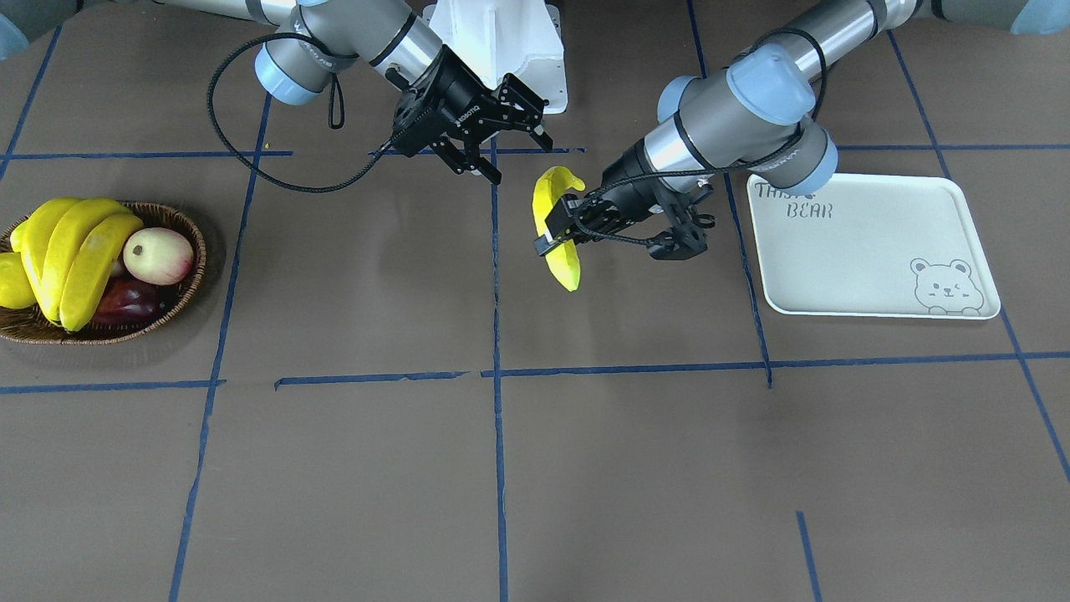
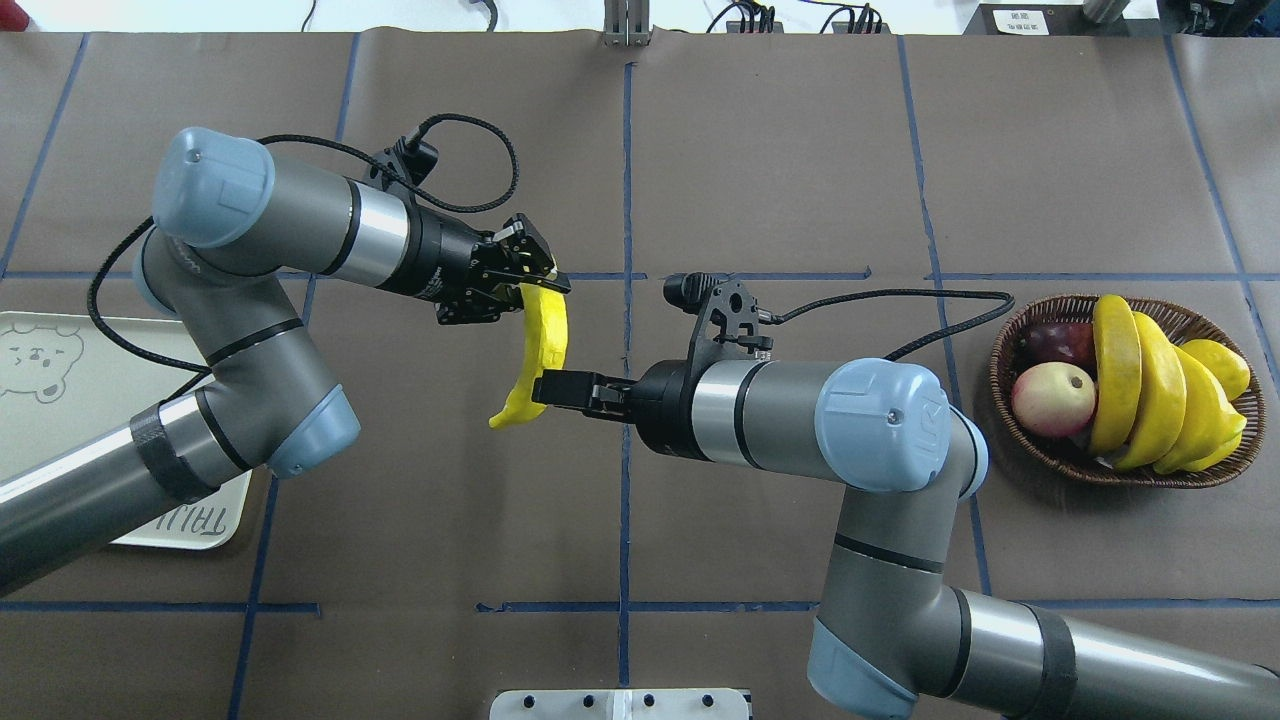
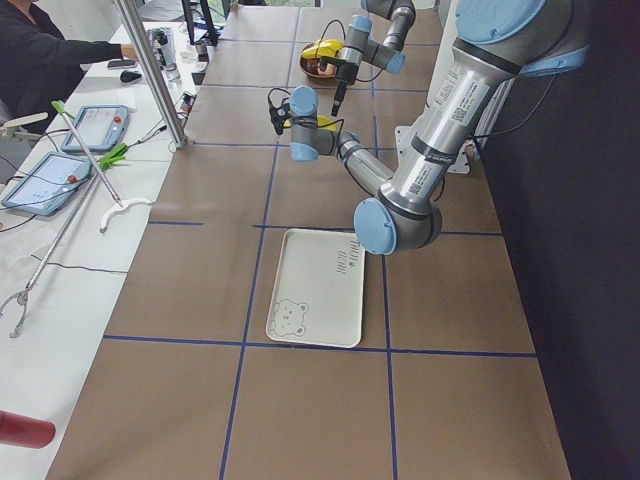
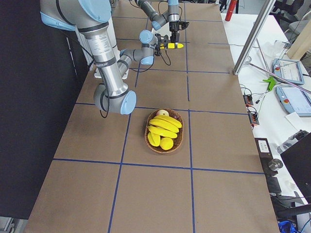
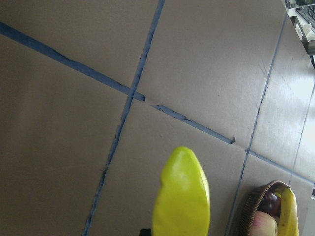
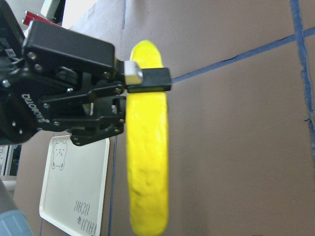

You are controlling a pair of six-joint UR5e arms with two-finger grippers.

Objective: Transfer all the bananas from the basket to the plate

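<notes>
Brown counter (image 1: pixel 351 468) taped into blue squares, with one banana (image 1: pixel 566 266) held in the air above it.
The left claw (image 1: pixel 558 232) is clamped on that banana toward one end, near the white plate (image 1: pixel 853 251) but not over it. Three more bananas (image 1: pixel 71 251) lie in the basket (image 1: pixel 188 288), well apart from the plate. The right claw (image 1: pixel 512 150) hangs with its jaws spread, gripping nothing, farther from the plate than the held banana.

The black left end effector (image 1: pixel 553 232) holds a lemon-yellow banana (image 1: pixel 565 266). The desk (image 1: pixel 351 468) is brown with blue tape lines, the plate (image 1: pixel 853 251) white with grey lettering, the basket (image 1: pixel 125 333) brown wicker.
</notes>
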